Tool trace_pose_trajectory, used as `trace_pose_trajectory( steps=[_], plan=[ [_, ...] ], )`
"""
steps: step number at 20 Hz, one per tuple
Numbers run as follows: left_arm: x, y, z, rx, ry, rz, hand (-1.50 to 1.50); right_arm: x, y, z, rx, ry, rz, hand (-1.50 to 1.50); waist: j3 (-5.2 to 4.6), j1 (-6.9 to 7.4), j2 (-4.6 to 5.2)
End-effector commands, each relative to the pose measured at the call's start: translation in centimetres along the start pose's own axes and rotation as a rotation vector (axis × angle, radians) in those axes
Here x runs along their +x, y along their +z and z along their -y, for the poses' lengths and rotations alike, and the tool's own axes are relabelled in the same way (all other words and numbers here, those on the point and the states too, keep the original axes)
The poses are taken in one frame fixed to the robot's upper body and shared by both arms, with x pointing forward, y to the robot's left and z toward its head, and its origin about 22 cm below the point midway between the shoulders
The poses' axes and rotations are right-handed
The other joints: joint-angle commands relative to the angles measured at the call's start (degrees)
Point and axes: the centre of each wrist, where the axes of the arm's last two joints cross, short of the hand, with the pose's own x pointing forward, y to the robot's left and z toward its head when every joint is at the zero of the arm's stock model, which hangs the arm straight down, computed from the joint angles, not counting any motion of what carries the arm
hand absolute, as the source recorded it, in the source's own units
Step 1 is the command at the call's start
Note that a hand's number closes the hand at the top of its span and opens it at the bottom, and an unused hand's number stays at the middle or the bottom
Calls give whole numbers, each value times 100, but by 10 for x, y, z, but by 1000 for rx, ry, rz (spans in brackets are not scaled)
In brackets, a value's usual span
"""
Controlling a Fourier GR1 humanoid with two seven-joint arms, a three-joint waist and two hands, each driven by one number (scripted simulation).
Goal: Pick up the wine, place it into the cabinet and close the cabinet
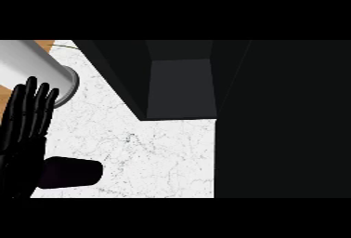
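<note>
My desk (151,158) is white marble with thin grey veins. A dark cabinet (182,88) stands on it from twelve to three o'clock, its grey inside showing.

Left hand (24,125): left of the cabinet (182,88); wrist and outer side cut off by the picture's left edge.
Pale cylinder (37,65): left of the cabinet, cut off at the top-left corner; cannot tell what it is.
Dark stub (72,173): below-left of the cabinet; thumb or bottle, cannot tell.
Black mass (288,121): right of the cabinet's opening, featureless; hides the counter (158,153) there.
</note>
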Motion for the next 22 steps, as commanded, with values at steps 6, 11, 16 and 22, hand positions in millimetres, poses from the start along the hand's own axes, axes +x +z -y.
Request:
trace_pose_trajectory(
  steps=[6, 11, 16, 22],
  plan=[
    [6, 21, -48, -309, 311, 186, -150, 11, 30, 2, -48, -11, -39, -150, -233, 163, -220],
    [2, 42, -76, -395, 495, -44, -150, 31, 41, -15, 136, -211, -159, -150, -212, 181, -204],
    [18, 50, -122, -409, 551, -50, -150, 86, 50, -24, 138, -226, -149, -150, -209, 140, -196],
    [59, 40, -166, -405, 546, -90, -150, 101, 52, -35, 141, -228, -164, -150, -199, 143, -180]
  ],
)
